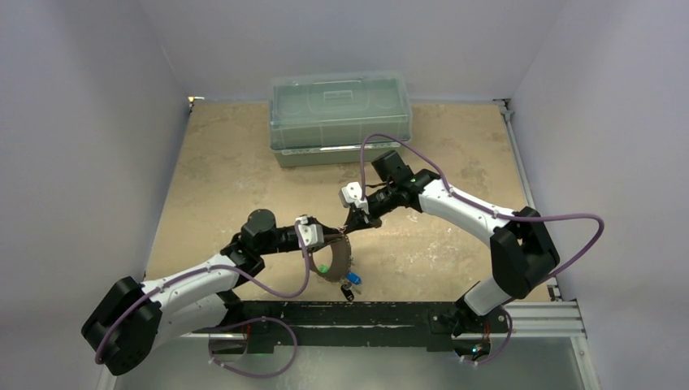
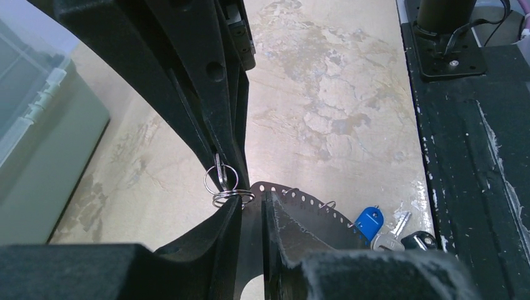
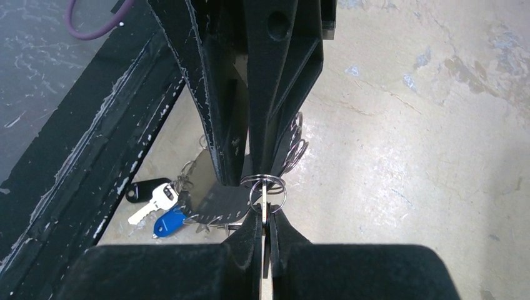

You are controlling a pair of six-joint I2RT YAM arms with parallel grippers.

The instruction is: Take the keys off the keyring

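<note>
The keyring [image 1: 337, 262] is a flat grey loop with a row of small holes along its rim. My left gripper [image 1: 329, 244] is slightly open around it as it hangs on edge above the table; it also shows in the left wrist view [image 2: 306, 212]. My right gripper [image 1: 351, 226] is shut on a thin silver key [image 3: 264, 201] seen edge-on. That key hangs from a small split ring [image 3: 265, 187] at the keyring's top rim. A blue-headed key [image 2: 369, 222], a silver key [image 2: 394, 234] and a black-headed key [image 2: 419, 239] dangle from the lower rim. A green-headed key [image 1: 323, 266] shows beside the loop.
A pale green lidded plastic box [image 1: 341, 118] stands at the back middle of the tan table. The black base rail [image 1: 366, 313] runs along the near edge, just below the dangling keys. White walls close in on both sides.
</note>
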